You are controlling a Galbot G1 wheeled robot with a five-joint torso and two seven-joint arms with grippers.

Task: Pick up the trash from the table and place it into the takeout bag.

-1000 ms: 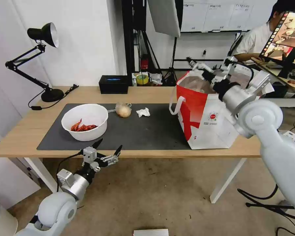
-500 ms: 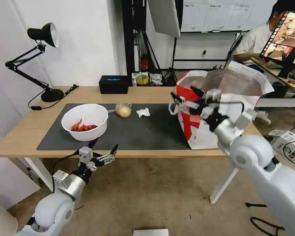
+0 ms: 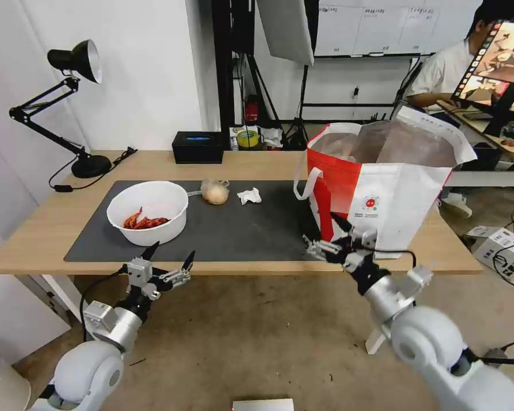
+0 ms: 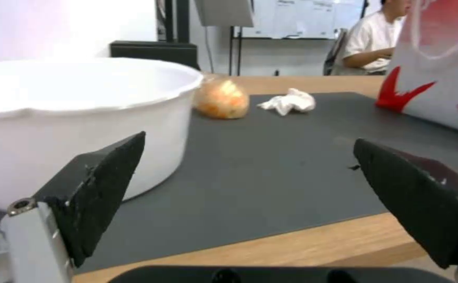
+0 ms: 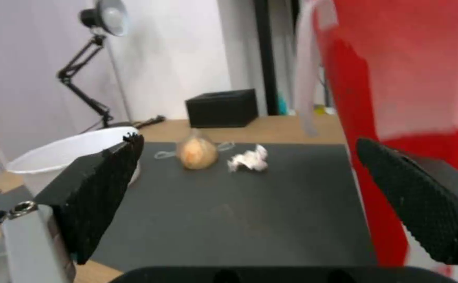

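- Trash is spread on the dark mat (image 3: 240, 228) of the table (image 3: 51, 228): the white bowl (image 3: 148, 212) with red shells at 9 o'clock, the small clear bag (image 3: 215, 192) and the tissue (image 3: 249, 196) towards 12.
- A takeout bag (image 3: 382, 194) is stood open at 3 o'clock; a small red round logo is seen, its print unreadable.
- The left gripper (image 3: 168, 265) is held just above the table's near edge, fingers spread and empty.
- The right gripper (image 3: 331, 240) is held wide open, empty, by the bag's foot.
- The shells are seen from the head; the left wrist view meets the bowl's wall.
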